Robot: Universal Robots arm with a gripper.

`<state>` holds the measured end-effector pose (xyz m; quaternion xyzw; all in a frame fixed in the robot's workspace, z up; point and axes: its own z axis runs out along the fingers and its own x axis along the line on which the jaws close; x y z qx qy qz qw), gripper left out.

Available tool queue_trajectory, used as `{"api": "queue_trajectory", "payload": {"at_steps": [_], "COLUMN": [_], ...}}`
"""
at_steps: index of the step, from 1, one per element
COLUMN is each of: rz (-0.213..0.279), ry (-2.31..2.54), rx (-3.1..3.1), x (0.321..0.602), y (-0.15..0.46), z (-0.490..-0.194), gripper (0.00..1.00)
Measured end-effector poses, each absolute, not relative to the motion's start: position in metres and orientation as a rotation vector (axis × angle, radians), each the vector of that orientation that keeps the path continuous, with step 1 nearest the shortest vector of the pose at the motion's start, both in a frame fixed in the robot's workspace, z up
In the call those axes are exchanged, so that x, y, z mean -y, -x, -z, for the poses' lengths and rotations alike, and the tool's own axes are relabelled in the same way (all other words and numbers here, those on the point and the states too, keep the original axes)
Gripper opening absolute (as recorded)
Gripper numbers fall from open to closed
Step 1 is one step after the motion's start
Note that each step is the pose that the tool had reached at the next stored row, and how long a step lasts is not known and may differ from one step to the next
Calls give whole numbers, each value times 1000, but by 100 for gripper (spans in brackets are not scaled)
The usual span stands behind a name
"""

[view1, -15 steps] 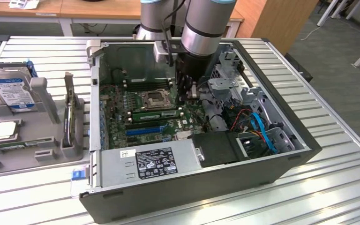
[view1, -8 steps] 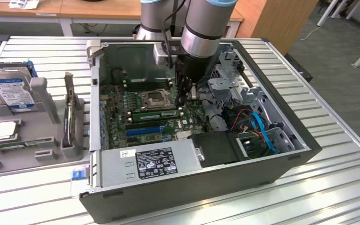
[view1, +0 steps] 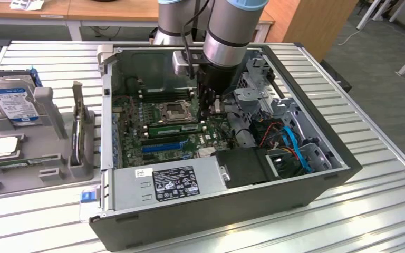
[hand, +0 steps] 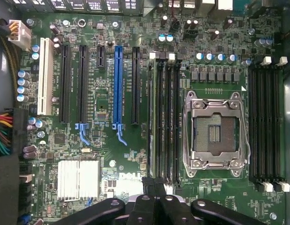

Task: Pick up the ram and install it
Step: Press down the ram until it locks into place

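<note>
Among black slots, slim green ram seemingly stands seated.

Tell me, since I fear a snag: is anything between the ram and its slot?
Nothing visible. The ram appears already seated beside the empty processor socket, with the shut tool by one end.

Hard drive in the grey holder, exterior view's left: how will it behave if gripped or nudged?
The hard drive looks like a boxy metal case: probably stiff and heavy for its size. It stands tilted in the grey holder, so a sideways nudge might tip it. Its smooth label face may be slippery.
</note>
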<state>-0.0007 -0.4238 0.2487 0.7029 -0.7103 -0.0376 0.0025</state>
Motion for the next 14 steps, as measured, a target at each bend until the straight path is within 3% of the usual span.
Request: {"api": "queue_trajectory", "payload": {"at_steps": [14], "rz": [118], "ry": [-2205], "rx": [2228], "x": [424], "y": [1], "z": [-242], "gripper": [10]}}
